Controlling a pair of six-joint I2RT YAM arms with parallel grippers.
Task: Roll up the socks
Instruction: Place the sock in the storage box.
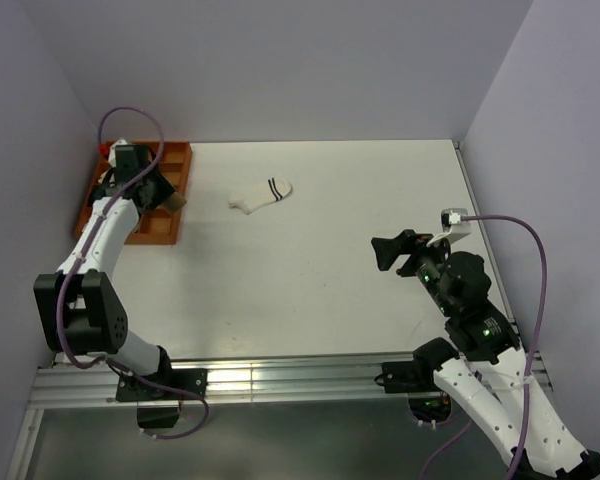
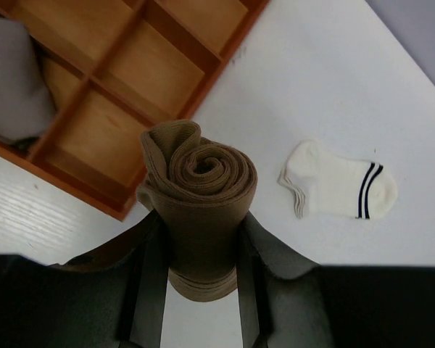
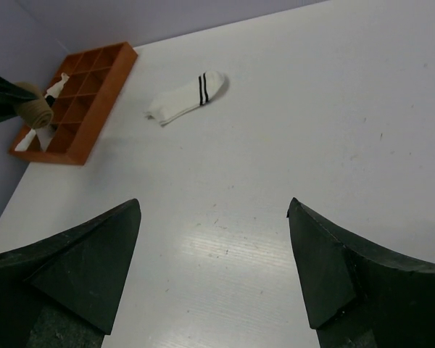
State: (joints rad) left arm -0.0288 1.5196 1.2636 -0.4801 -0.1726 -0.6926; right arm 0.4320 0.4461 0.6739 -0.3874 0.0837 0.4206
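Pinched between the left fingers [image 2: 151, 290], the rolled tan-brown sock [image 2: 199, 210] shows its spiral end to the wrist camera. It hangs over the edge of the wooden tray [image 2: 223, 69], whose compartments lie just behind it. Right of the tray, near it but not touching, the short white sock [image 2: 338, 190] with two dark stripes lies flat and unrolled on the white counter [image 1: 360, 250]. Well to the right of the tray, the right fingers [image 3: 87, 268] stand spread wide above the counter, holding nothing.
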